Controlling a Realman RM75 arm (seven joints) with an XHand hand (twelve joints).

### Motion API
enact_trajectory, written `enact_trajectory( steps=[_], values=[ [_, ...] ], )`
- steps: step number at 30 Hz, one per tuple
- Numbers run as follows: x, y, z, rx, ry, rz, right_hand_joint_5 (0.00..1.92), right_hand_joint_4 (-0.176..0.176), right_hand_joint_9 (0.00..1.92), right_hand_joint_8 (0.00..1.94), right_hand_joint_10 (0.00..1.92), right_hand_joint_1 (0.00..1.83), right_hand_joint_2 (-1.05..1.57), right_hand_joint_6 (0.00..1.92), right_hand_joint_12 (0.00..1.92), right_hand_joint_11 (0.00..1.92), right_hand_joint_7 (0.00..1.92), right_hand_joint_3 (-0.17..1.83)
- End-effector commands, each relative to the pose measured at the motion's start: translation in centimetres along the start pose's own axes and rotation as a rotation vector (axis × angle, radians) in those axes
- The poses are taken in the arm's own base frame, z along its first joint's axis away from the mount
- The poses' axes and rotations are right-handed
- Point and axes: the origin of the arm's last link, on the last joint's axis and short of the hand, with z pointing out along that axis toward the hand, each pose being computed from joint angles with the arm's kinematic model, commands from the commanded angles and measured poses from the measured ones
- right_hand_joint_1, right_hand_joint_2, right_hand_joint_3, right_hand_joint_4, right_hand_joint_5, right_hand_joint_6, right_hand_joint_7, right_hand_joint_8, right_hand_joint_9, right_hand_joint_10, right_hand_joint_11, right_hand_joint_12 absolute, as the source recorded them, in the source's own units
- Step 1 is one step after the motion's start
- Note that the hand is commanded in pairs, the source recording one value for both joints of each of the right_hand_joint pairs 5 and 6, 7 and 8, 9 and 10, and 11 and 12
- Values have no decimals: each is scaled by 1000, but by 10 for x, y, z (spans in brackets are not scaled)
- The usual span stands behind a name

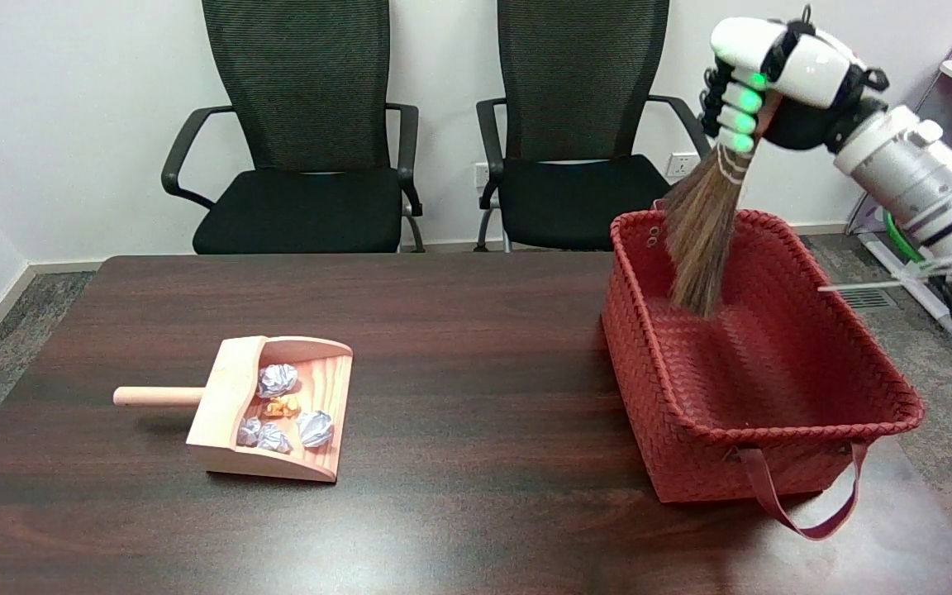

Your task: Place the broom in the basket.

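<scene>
Right arm reaching in from 3 o'clock, raised high, robot hand [761,70] at 1 o'clock, fingers wrapped around broom [703,240] handle, bristles hanging down into red basket [773,430] on tabletop [476,330]

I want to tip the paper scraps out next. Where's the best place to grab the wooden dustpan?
Probably the round handle of the wooden dustpan. It sticks out left, clear of the tray, held up off the table; come from above and wrap it, keeping the open mouth level.

Illumination even, diffuse, from overhead. Soft glare on the table [459,529] along the lower frame. Faint shadows beneath the dustpan [278,417]. Focus sharp; slight softness at edges.
</scene>
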Motion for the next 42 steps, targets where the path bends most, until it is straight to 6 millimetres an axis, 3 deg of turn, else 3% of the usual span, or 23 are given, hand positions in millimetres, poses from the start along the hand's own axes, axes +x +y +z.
enact_trajectory(
  steps=[1,8,20,35,39,40,41,42],
  values=[
    [7,62,-63,-89,-53,22,1920,-5,1920,1920,1920,965,1571,1920,1920,1920,1920,786],
    [11,66,-71,-100,-77,-24,1920,-6,1920,1920,1920,960,1571,1920,1920,1920,1920,736],
    [-27,89,-61,-150,-199,-59,1920,-7,1920,1920,1920,948,1571,1920,1920,1920,1920,800],
    [-53,98,-51,-156,-229,-65,1920,10,1920,1920,1920,945,1571,1920,1920,1920,1920,690],
    [-56,103,-52,-159,-213,-56,1920,38,1920,1920,1920,951,1571,1920,1920,1920,1920,698],
    [-57,104,-52,-156,-209,-50,1920,61,1920,1920,1920,954,1571,1920,1920,1920,1920,691],
    [-57,104,-52,-153,-205,-47,1920,129,1920,1920,1920,937,1571,1920,1920,1920,1920,701],
    [-57,104,-52,-152,-205,-46,1920,170,1920,1920,1920,954,1571,1920,1920,1920,1920,723]
  ],
)
